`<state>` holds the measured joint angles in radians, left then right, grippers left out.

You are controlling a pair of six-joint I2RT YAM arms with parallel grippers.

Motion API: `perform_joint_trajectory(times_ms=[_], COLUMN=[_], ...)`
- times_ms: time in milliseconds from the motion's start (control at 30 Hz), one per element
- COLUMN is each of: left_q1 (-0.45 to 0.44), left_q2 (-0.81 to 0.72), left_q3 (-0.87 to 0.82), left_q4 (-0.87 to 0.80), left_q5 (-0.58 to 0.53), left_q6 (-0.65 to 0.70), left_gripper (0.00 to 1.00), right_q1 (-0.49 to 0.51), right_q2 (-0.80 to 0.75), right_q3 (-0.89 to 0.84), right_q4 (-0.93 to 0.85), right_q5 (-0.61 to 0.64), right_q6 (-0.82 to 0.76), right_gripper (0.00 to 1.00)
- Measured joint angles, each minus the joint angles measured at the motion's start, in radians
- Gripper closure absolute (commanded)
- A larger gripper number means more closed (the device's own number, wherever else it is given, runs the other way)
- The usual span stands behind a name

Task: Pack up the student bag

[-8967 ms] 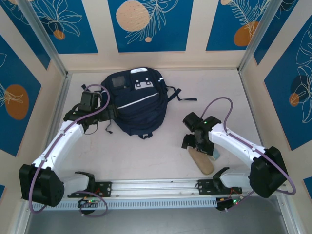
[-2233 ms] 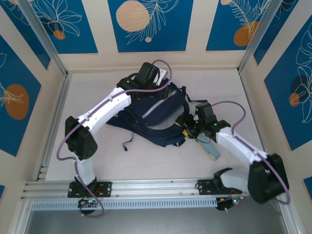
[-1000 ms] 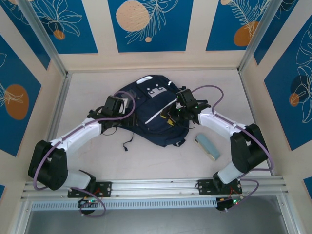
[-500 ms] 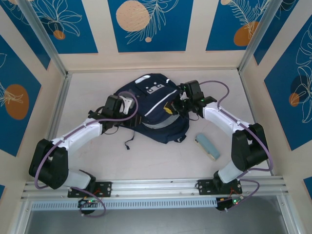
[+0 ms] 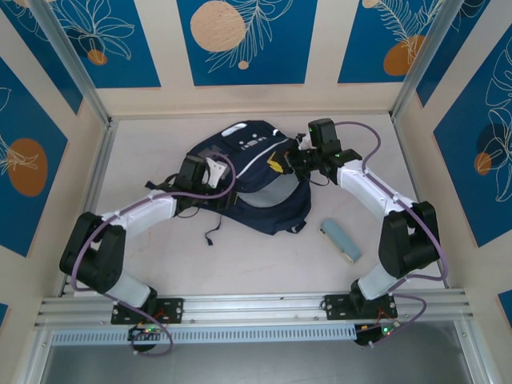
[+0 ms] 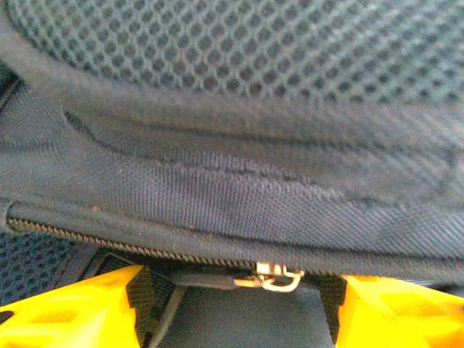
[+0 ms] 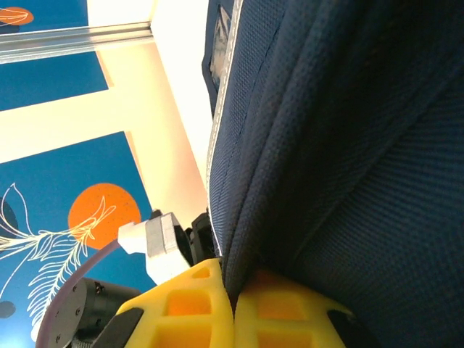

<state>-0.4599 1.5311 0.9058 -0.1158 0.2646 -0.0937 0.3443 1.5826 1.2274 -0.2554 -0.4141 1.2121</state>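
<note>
Overhead, the student bag [image 5: 240,156] lies on the pale surface [image 5: 160,256] a little toward 12 o'clock from the middle. Its white-patched front pocket faces up, and a crescent of pale lining [image 5: 268,200] shows at its 6 o'clock side. The left end effector [image 5: 210,178] sits against the bag's 9 o'clock flank, and the right end effector [image 5: 286,162] meets its 2 o'clock edge. From this height I cannot tell how either set of jaws stands. A pale blue-grey case [image 5: 340,241] lies alone on the surface at the bag's 4 o'clock, apart from it and from both arms.

At the left wrist, navy fabric of the student bag [image 6: 239,181] spans the frame, with a mesh panel [image 6: 239,51] toward 12 o'clock and a zip line running across below it. The left end effector [image 6: 239,286] is spread. Its yellow fingers [image 6: 72,312] stand well apart at 7 and 5 o'clock, and a small metal zip pull [image 6: 275,276] hangs between them, touching neither.

At the right wrist, the right end effector [image 7: 233,293] is pressed together, its two yellow fingers [image 7: 192,308] pinching a folded edge of the student bag [image 7: 348,145]. The bag rises from the pinch toward 1 o'clock, a white stripe running along its edge. Toward 8 o'clock, a blue wall panel [image 7: 43,217] with an orange disc stands behind it.
</note>
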Motion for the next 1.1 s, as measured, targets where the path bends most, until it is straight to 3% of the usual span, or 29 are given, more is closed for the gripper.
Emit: perform_joint_trajectory(times_ms=[167, 433, 833, 1100], left_q1=[0.000, 0.002, 0.008, 0.008], left_q2=[0.031, 0.031, -0.025, -0.033], left_q3=[0.031, 0.023, -0.056, -0.069], left_q4=[-0.004, 0.007, 0.052, 0.073], left_q5=[0.029, 0.120, 0.127, 0.120], left_q6=[0.031, 0.053, 0.045, 0.048], left_gripper=[0.37, 0.70, 0.93, 1.00], right_q1=[-0.008, -0.012, -0.012, -0.012], right_q2=[0.010, 0.011, 0.019, 0.019], right_q3=[0.001, 0.001, 0.009, 0.010], right_q4=[0.002, 0.005, 0.004, 0.004], right_q5=[-0.008, -0.012, -0.013, -0.013], right_q6=[0.002, 0.008, 0.008, 0.008], right_gripper=[1.00, 1.00, 1.00, 1.00])
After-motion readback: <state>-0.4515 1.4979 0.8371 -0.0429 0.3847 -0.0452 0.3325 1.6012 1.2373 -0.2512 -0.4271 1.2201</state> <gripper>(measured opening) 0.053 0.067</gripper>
